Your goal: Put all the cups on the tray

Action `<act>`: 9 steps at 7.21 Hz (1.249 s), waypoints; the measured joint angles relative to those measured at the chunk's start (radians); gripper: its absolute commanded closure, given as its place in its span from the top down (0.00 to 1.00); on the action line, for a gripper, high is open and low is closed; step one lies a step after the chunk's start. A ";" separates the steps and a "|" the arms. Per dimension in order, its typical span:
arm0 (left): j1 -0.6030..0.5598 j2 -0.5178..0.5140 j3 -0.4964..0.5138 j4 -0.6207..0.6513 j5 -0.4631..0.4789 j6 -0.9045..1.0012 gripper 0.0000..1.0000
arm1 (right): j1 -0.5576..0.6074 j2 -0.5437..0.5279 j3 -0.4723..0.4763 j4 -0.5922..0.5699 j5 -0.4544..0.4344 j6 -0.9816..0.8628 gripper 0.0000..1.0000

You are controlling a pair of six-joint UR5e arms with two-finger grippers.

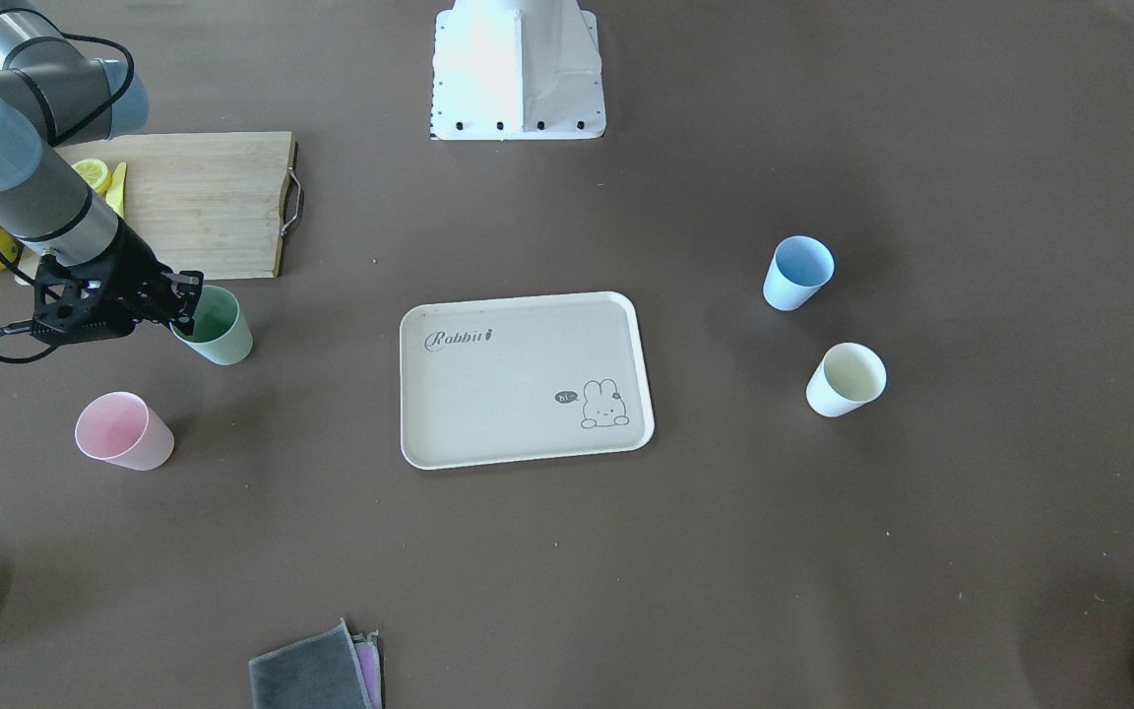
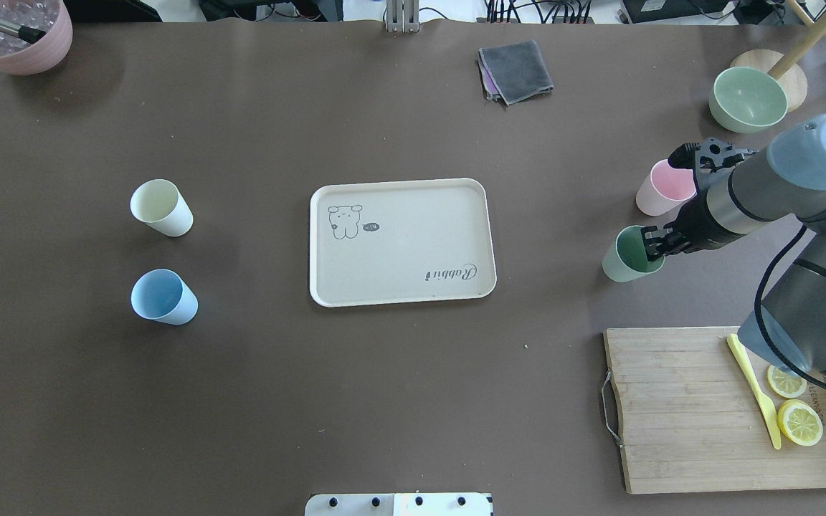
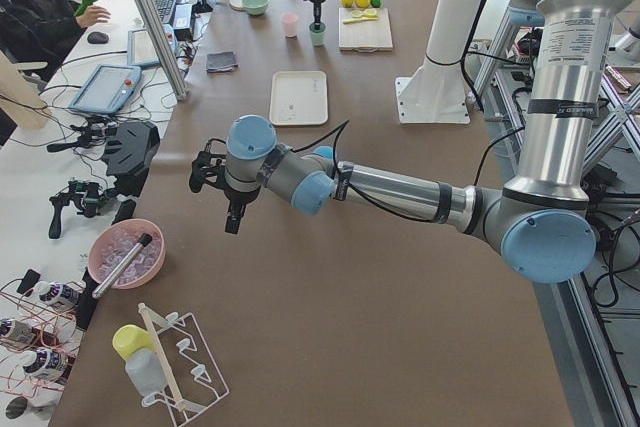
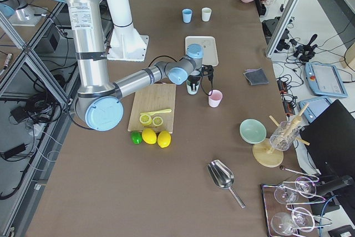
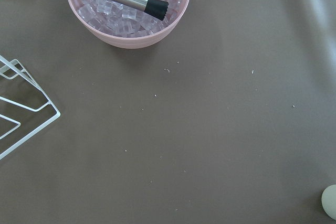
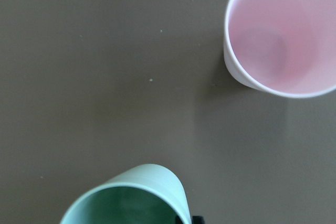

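The beige Rabbit tray (image 1: 528,379) lies empty at the table's middle; it also shows in the overhead view (image 2: 402,244). My right gripper (image 2: 653,244) is shut on the rim of the green cup (image 2: 624,258), which is upright right of the tray. The pink cup (image 2: 664,188) stands just beyond it. The right wrist view shows the green cup (image 6: 131,198) and the pink cup (image 6: 281,35). The cream cup (image 2: 161,208) and the blue cup (image 2: 163,297) stand left of the tray. My left gripper (image 3: 232,219) hangs over bare table; it is open.
A wooden cutting board (image 2: 721,408) with lemon slices and a yellow knife lies near right. A green bowl (image 2: 748,98) and a grey cloth (image 2: 517,70) sit at the far side. A pink bowl of ice (image 5: 131,9) and a wire rack (image 5: 21,114) are near my left gripper.
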 measured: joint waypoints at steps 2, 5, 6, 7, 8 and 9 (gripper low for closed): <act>0.009 -0.025 -0.010 0.000 -0.022 -0.063 0.98 | 0.046 0.079 0.024 -0.009 0.103 0.062 0.00; 0.160 -0.033 -0.096 -0.006 -0.010 -0.261 0.98 | 0.046 0.266 0.040 -0.124 0.121 0.201 0.00; 0.232 -0.011 -0.140 -0.025 0.018 -0.338 0.98 | 0.026 0.328 0.036 -0.186 0.092 0.217 0.00; 0.307 0.008 -0.168 -0.078 0.052 -0.438 0.97 | 0.000 0.378 0.023 -0.228 0.049 0.230 0.00; 0.374 0.016 -0.178 -0.134 0.086 -0.529 0.97 | -0.017 0.420 -0.009 -0.245 0.019 0.237 0.00; 0.439 0.018 -0.182 -0.172 0.128 -0.595 0.97 | -0.030 0.457 -0.052 -0.249 -0.005 0.240 0.00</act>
